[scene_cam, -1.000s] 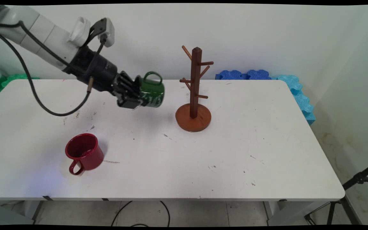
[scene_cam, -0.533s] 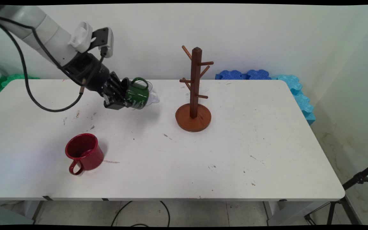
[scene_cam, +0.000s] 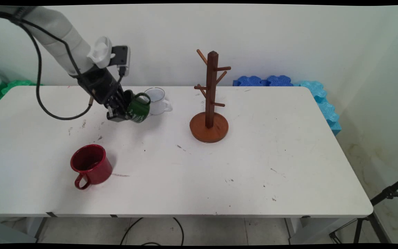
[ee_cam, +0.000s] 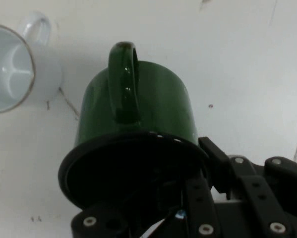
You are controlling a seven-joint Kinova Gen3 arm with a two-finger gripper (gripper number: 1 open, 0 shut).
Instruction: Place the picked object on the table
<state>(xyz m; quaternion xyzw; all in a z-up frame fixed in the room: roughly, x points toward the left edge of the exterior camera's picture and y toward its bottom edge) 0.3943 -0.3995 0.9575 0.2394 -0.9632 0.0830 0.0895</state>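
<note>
A plain pale wall stands behind a white surface point(scene_cam: 254, 166) marked with small dark scuffs and smudges; blue foam blocks point(scene_cam: 288, 86) lie along its far right edge and run down the right side, and green foam pieces point(scene_cam: 12, 84) show at the far left. Below the near edge a dark cable lies on the tiled floor, and a black tripod leg point(scene_cam: 385, 197) stands at the lower right. The gripper point(scene_cam: 124, 109) hangs low over the far left part of the surface, its fingers point(ee_cam: 200, 198) closed on the rim of a green mug point(scene_cam: 138, 110), one finger inside the mouth and the other outside. The mug is tilted on its side with its handle uppermost; whether it touches the surface cannot be told. Just beside it, toward the wall, a white mug point(scene_cam: 155, 100) stands upright. A wooden mug tree point(scene_cam: 211, 100) on a round base stands to the right, well apart. A red mug point(scene_cam: 92, 166) stands upright near the front left.
</note>
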